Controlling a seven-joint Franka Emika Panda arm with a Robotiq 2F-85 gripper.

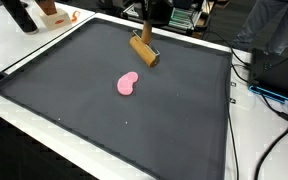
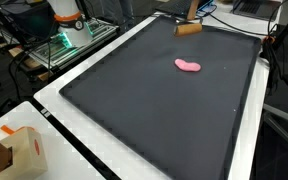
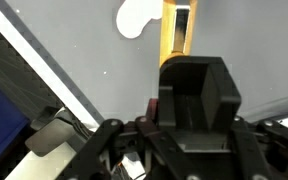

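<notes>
Right below the claw [image 1: 146, 33], near the far rim of the black mat [image 1: 74, 110], hangs the wooden roller [image 1: 144, 51]. It hangs slantwise over the mat, with one end in the fingertips. In an exterior view the roller hangs close to the mat's edge from the claw directly above it. In the wrist view the roller [image 3: 176, 30] runs straight ahead of the claw's dark housing, in line with it.

The fingers are pinching the roller. The housing hides the tips in the wrist view.

Ahead of the claw and a little to one side, well apart from the roller, lies a pink bean-shaped piece [image 1: 129, 84]. It looks washed out to white in the wrist view.

As I judge it, the grasp on the roller is made, with the claw lined up over it. The next move calls for the fingers to keep a firm pinch. Any lift should go straight up, since the mat's rim is so near.
</notes>
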